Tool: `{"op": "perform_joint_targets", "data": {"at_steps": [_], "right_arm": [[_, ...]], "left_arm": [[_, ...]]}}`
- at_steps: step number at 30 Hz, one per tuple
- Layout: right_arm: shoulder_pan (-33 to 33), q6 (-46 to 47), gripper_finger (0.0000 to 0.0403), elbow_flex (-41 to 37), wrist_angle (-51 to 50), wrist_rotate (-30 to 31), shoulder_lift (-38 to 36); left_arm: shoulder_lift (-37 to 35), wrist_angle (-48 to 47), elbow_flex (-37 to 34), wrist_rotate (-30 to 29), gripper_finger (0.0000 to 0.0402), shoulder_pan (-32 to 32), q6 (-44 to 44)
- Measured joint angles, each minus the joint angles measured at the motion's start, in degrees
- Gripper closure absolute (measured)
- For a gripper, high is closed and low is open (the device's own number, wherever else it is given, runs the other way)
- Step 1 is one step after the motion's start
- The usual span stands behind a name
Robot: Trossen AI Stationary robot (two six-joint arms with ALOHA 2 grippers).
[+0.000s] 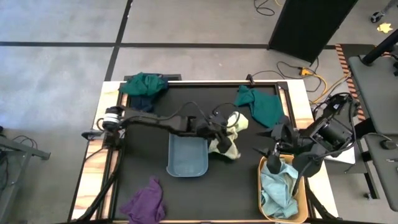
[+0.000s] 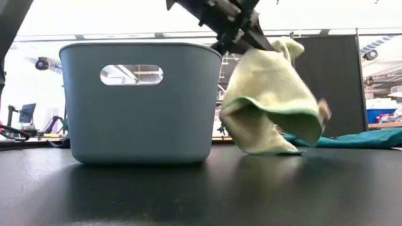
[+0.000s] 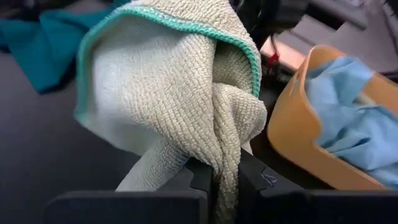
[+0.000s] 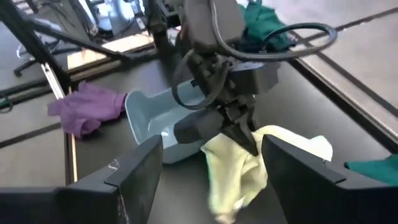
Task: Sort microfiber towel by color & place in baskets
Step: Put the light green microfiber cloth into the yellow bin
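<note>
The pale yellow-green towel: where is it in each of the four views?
High view: pale yellow-green towel at centre, held by the left tool, right of the grey-blue basket.
Low view: right of that basket, hanging.
Left wrist view: fills the centre.
Right wrist view: bottom centre.
Shared landmark: the grey-blue basket.

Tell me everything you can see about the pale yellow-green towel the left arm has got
The pale yellow-green towel is a soft looped microfiber cloth with a green stitched edge. The left claw is shut on a bunched fold of it, so it hangs crumpled beside the grey-blue basket, on that basket's side towards the yellow-orange basket. In the low view its lowest fold looks to be at the black tabletop; contact is unclear. It touches neither basket, and the right claw, open, is apart from it.
</note>
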Motion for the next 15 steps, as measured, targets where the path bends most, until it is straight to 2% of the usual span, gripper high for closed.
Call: {"op": "perform_joint_targets", "data": {"at_steps": [5,9,12,15], "right_arm": [[0.0,1.5,0.0129,-1.5,-1.2,-4.5,1.6],[0.0,6.1,0.0129,-4.0,-4.3,-13.0,3.3],[0.4,9.9,0.0126,-6.8,-6.9,-18.8,4.5],[0.8,11.9,0.0119,-9.7,-7.5,-21.1,5.0]], "left_arm": [[4.5,-1.7,3.8,0.1,0.0389,0.0,-0.6],[8.9,-11.0,9.8,2.5,0.0377,0.1,-0.5],[11.7,-20.4,16.6,2.6,0.0344,0.3,1.2],[14.1,-30.6,24.5,2.6,0.0294,0.5,3.7]]}}
